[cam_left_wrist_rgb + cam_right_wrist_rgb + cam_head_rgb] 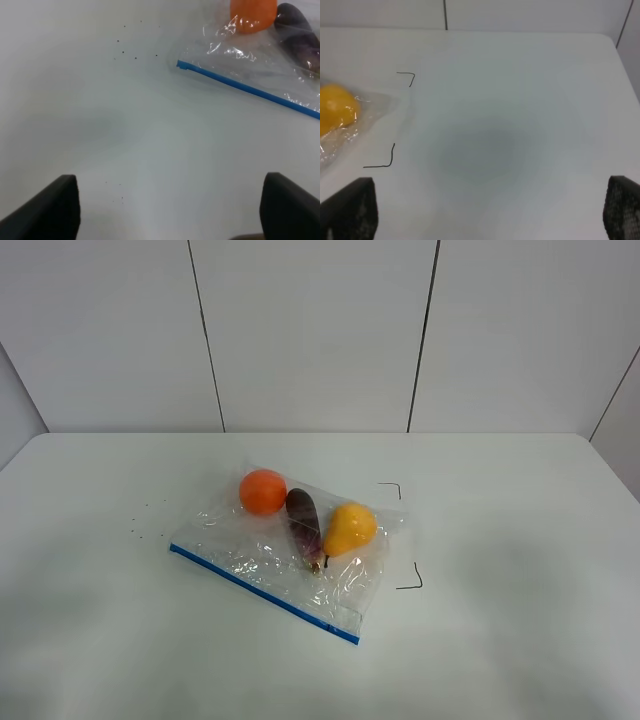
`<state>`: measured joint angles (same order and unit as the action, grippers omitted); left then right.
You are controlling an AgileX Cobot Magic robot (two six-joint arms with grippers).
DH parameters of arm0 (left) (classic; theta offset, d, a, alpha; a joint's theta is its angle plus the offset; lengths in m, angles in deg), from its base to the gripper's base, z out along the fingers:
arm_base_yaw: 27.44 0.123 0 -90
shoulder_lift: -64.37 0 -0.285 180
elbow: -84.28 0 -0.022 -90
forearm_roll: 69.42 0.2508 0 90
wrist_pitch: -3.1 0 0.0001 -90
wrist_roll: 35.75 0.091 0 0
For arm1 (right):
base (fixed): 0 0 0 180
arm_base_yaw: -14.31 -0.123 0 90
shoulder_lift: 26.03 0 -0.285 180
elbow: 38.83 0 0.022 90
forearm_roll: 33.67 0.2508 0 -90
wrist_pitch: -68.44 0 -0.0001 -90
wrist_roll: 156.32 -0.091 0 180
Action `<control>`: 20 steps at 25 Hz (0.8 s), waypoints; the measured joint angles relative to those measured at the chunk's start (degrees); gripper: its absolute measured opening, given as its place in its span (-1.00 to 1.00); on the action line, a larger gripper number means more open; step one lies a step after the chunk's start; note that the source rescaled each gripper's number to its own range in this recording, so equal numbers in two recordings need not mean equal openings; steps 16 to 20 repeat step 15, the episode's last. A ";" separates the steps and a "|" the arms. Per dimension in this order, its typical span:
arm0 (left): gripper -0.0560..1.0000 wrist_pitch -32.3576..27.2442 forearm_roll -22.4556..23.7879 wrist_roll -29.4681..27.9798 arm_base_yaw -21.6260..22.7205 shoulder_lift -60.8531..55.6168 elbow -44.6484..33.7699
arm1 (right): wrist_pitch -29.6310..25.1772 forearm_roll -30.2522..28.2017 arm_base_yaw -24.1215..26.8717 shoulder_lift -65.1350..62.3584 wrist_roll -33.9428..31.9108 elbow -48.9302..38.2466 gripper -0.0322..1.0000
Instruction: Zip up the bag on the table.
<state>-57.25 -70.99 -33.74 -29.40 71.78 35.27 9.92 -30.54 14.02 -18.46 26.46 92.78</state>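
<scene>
Exterior high view takes in the whole bag [290, 550] lying flat near the middle of the table [520, 640], its blue zipper strip [262, 593] running diagonally along the edge nearest the camera. Through the clear plastic show an orange fruit [263, 491], a dark purple eggplant [304, 526] and a yellow pear [349, 528], side by side. Two small black corner marks [400, 540] sit just beside the bag on its right. Neither arm appears in this view.

Left wrist view shows what the high camera misses: the left gripper [170, 205], its two dark fingers [47, 210] spread wide apart with only bare tabletop between them, holding nothing. It also shows one end of the zipper strip [240, 86] close up, with the orange fruit [252, 15] and part of the eggplant [300, 37] behind it, and fine dark specks [135, 57] on the table near that end.

Right wrist view shows the right gripper [490, 210], fingers [350, 212] likewise spread wide and empty, well apart from the bag. Only the pear [335, 112] in a corner of the plastic [370, 107] and the black corner marks [395, 120] are seen here
</scene>
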 joint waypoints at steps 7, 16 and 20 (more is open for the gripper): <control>0.86 0.00 0.00 0.00 0.00 0.00 0.00 | 0.00 -0.26 0.00 0.00 0.00 0.00 1.00; 0.86 0.00 0.00 0.00 0.00 0.00 0.00 | 0.00 -0.26 0.00 0.00 0.00 0.00 1.00; 0.86 0.00 0.00 0.00 0.00 0.00 0.00 | 0.00 -0.26 0.00 0.00 0.00 0.00 1.00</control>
